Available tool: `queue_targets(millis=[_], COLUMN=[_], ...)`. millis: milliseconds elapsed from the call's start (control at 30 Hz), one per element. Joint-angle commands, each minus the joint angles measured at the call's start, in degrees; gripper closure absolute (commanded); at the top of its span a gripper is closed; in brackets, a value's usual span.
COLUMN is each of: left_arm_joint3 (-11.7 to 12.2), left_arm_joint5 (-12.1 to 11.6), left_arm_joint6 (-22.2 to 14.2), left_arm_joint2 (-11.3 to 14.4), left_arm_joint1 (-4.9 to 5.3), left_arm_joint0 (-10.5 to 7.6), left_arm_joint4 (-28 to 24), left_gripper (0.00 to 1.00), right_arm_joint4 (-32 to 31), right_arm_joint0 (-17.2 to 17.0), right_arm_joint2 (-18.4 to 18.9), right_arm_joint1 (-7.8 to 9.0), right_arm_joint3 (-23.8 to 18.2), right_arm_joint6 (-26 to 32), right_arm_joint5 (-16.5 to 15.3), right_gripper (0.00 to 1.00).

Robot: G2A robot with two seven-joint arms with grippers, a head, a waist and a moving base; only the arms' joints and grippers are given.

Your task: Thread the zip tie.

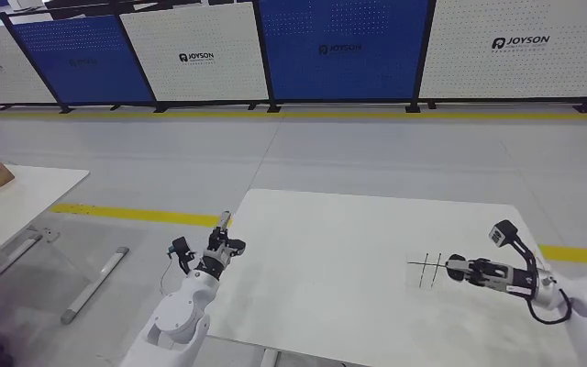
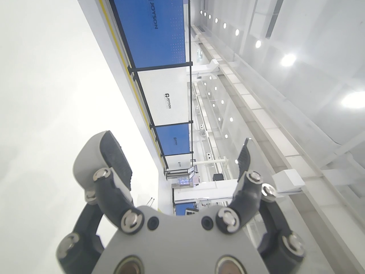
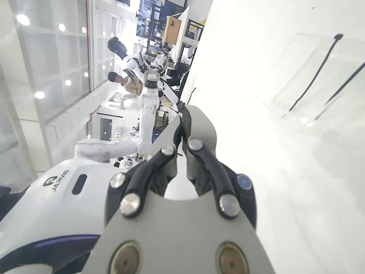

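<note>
Closest in, at the lower right of the top view, the right pincer (image 1: pixel 452 268) is closed tight. It has hold of one end of a thin black zip tie (image 1: pixel 417 265), which sticks out from it level over the tabletop (image 1: pixel 321 266) toward the middle of the frame. The right wrist view shows the two pads pressed together with no gap between them. At the lower left of the top view, by the tabletop's near left edge, the left pincer (image 2: pixel 179 149) is spread wide with nothing in it. It points up and away rather than down at the work, and it is well apart from the tie. Just beyond the right pincer, two loose zip ties (image 3: pixel 315 72) lie side by side on a clear tray (image 3: pixel 296 66), and the held tie crosses above them. The rest of the tabletop stretches away toward the top of the frame, with blue and white panels on the floor behind it. As I judge it, the pick-up is done and the threading has not begun: the tie is straight, not bent into a loop. The next move likely calls for the left pincer to cross over and take the free end. The tail can then be curled round and lined up squarely with the small slot in the head, which is fine work needing both ends held steady.
</note>
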Motion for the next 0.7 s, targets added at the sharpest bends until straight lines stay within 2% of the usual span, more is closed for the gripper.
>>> queue_targets(millis=[0, 100, 167, 300, 367, 567, 667], left_arm_joint3=[-1.98, -4.59, -5.26, -4.81, -4.19, -4.04, -3.48], left_arm_joint5=[-0.52, -0.59, -0.38, -0.75, -2.25, -2.56, -3.24], left_arm_joint6=[-0.90, -2.54, -3.20, -4.44, -2.23, -1.41, -1.80], left_arm_joint2=[0.89, 3.67, 5.89, 11.61, 13.32, 13.75, 13.16], left_arm_joint1=[-0.12, -0.33, -0.39, -0.70, -0.95, -1.04, -1.07], left_arm_joint0=[0.12, 0.50, 0.36, -0.21, -0.35, -0.40, -0.61], left_arm_joint4=[0.16, 1.32, 4.73, 10.63, 12.95, 13.23, 11.74], left_gripper=[0.00, 0.00, 0.00, 0.00, 0.00, 0.00, 0.00], right_arm_joint4=[1.76, 4.08, 4.22, 2.91, 2.91, 2.91, 0.97], right_arm_joint0=[0.37, 1.37, 2.11, 3.16, 3.16, 3.16, 2.04], right_arm_joint2=[-0.67, -2.36, -3.32, -5.98, -5.98, -5.98, -6.28], right_arm_joint1=[-0.38, -1.21, -1.68, -2.63, -2.63, -2.63, -2.80], right_arm_joint3=[-0.21, -0.86, -1.08, -2.10, -2.10, -2.10, -3.21], right_arm_joint6=[0.88, 1.49, 0.99, 0.13, 0.13, 0.13, -5.37], right_arm_joint5=[0.09, 0.45, 0.39, 1.29, 1.29, 1.29, 1.46], right_gripper=[1.00, 1.00, 1.00, 1.00, 1.00, 1.00, 1.00])
